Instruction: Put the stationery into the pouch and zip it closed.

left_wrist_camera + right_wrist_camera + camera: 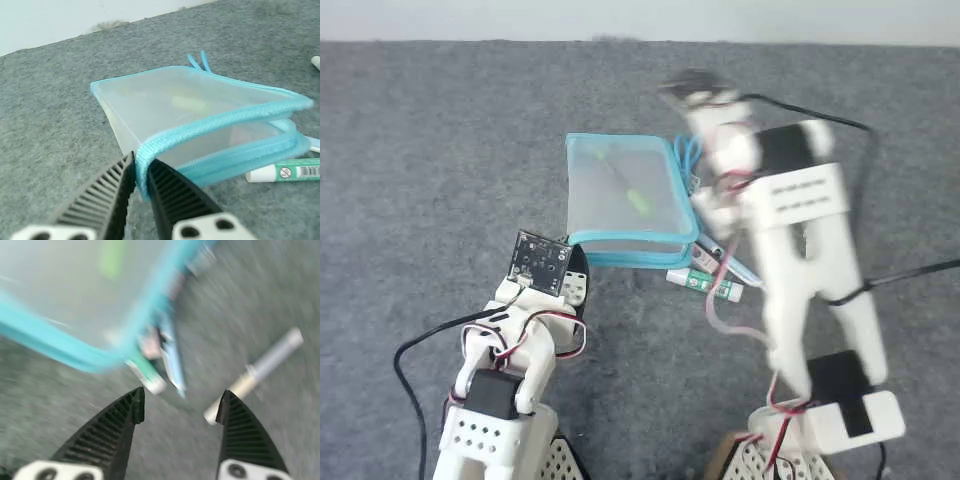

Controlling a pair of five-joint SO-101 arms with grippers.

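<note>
The translucent pouch (620, 190) with teal zipper trim lies mid-table, its mouth toward the arms, with a green item (638, 200) inside. My left gripper (578, 256) is shut on the teal edge at the pouch's near left corner; its dark fingers (172, 192) pinch the trim of the pouch (190, 112). A green-and-white pen (705, 283) and a blue pen (725, 258) lie at the pouch's near right corner. My right gripper (182, 392) hangs open above these pens (167, 357), beside the pouch (60, 290). A grey-and-white pen (260, 367) lies nearby.
Grey felt (440, 150) covers the whole table. Teal pull cords (688, 155) stick out at the pouch's far right corner. Cables (420, 345) trail from both arm bases near the front edge. A pale wall (50, 15) runs behind the table.
</note>
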